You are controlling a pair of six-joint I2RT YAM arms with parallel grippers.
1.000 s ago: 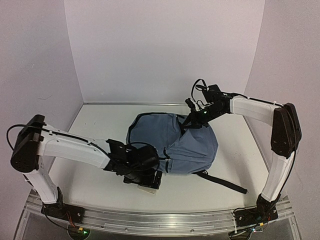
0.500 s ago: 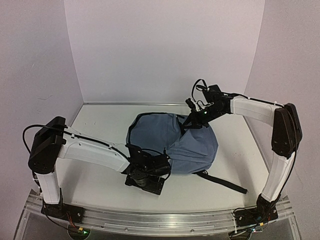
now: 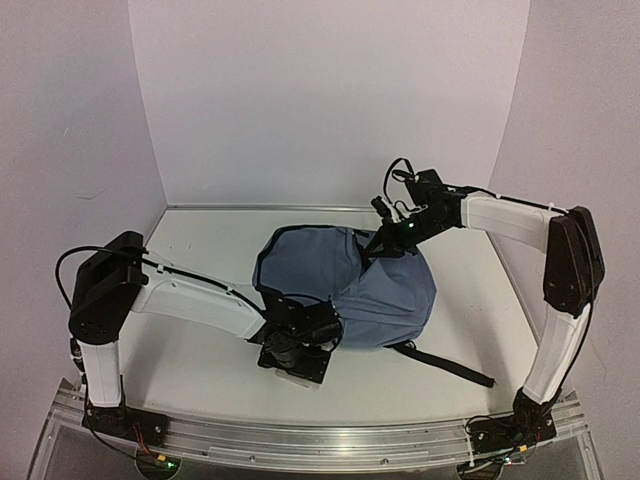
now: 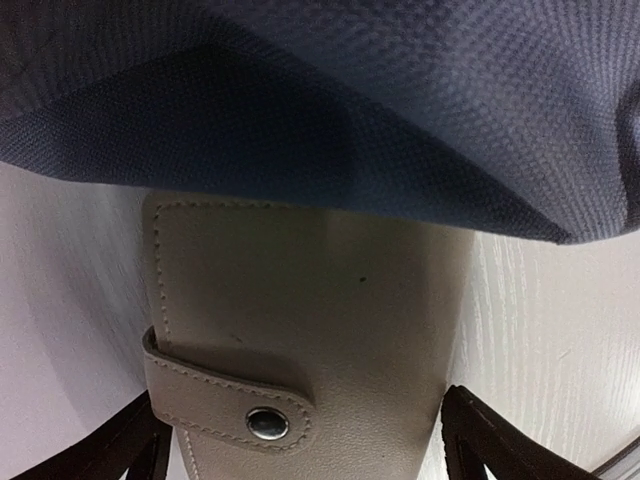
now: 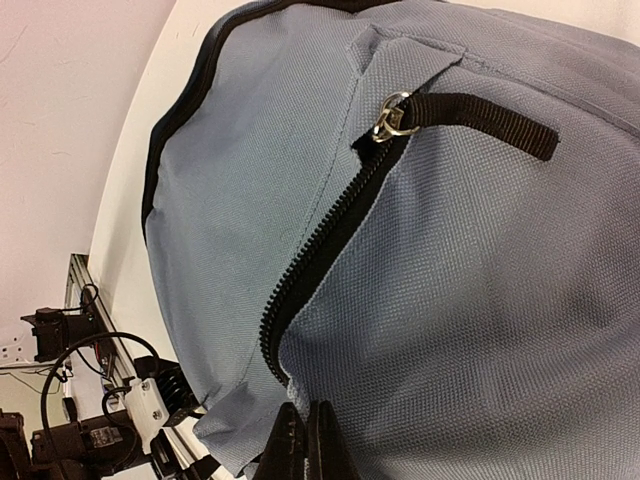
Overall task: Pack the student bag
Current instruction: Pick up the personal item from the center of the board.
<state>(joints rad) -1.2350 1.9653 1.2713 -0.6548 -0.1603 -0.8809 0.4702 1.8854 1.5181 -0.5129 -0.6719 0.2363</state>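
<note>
The student bag [image 3: 345, 275] is seen lying on the white table [image 3: 200, 250], its slate-blue body just ahead of the left gripper [image 3: 298, 352] and directly beneath the right gripper [image 3: 388, 240]. The left gripper is held low at the bag's near edge. In its wrist view a beige wallet [image 4: 300, 300] is laid flat on the table between its dark fingers [image 4: 125, 450], with the flap and its metal snap [image 4: 266, 423] nearest the hand. The wallet's far end is covered by the overhanging bag fabric. The fingers are spread wide, one at each long edge of the wallet. Only their tips are shown, so it cannot be told whether the wallet is squeezed or merely flanked.

The right gripper's fingers are pressed together, and a fold of bag fabric appears to be pinched between them, close beside the lower end of the open zipper [image 5: 320, 250]. From the hand, the zipper is seen running up and away to a metal ring and a black pull tab [image 5: 480, 118]. In the overhead view the fabric is drawn up to a small peak at this gripper. A black strap [image 3: 450, 365] is trailed across the table from the bag's near side, well clear of both hands
</note>
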